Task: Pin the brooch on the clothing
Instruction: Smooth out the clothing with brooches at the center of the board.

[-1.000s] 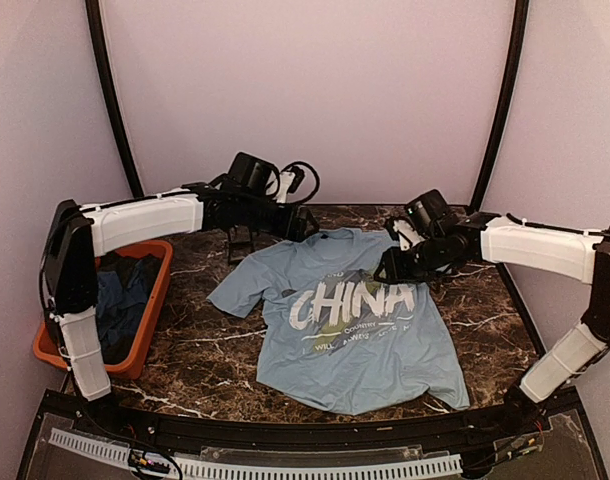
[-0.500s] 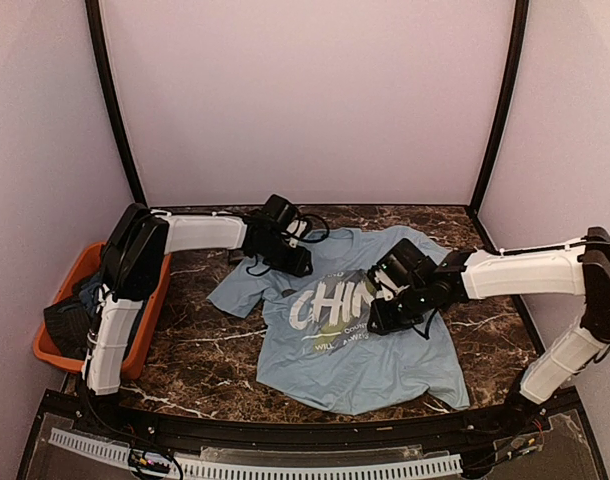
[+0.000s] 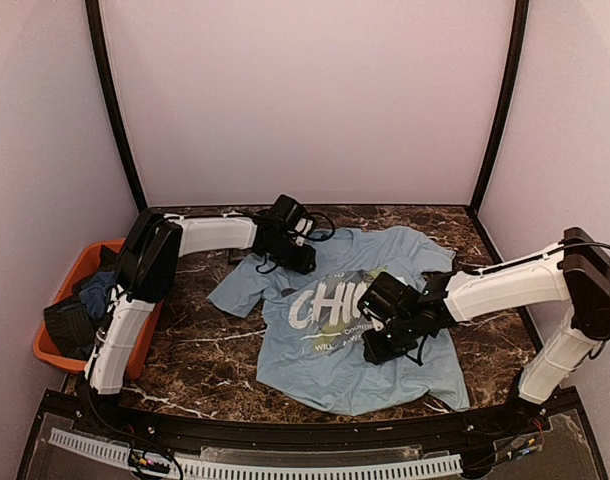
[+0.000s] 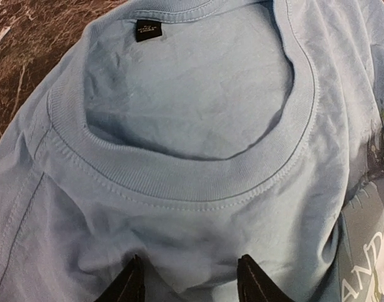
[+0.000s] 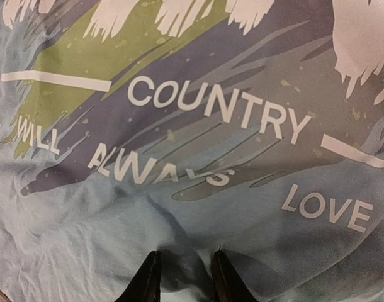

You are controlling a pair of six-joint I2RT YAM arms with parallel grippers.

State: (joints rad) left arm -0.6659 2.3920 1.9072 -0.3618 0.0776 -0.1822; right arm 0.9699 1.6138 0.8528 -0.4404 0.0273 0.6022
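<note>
Your left jaws rest below the T-shirt's collar, your right jaws just below its print. Both stand partly apart, grip on cloth unclear. An orange bin of dark garments sits left.

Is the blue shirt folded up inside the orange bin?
No, the light blue shirt lies spread out on the marble table, beside the orange bin, which holds darker clothes.

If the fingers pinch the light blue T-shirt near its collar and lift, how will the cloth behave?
Probably floppy: the T-shirt lies wrinkled, so it should drape and bunch. The ribbed collar looks thicker, likely giving firmer hold. Pushed, it would probably fold rather than slide.
</note>
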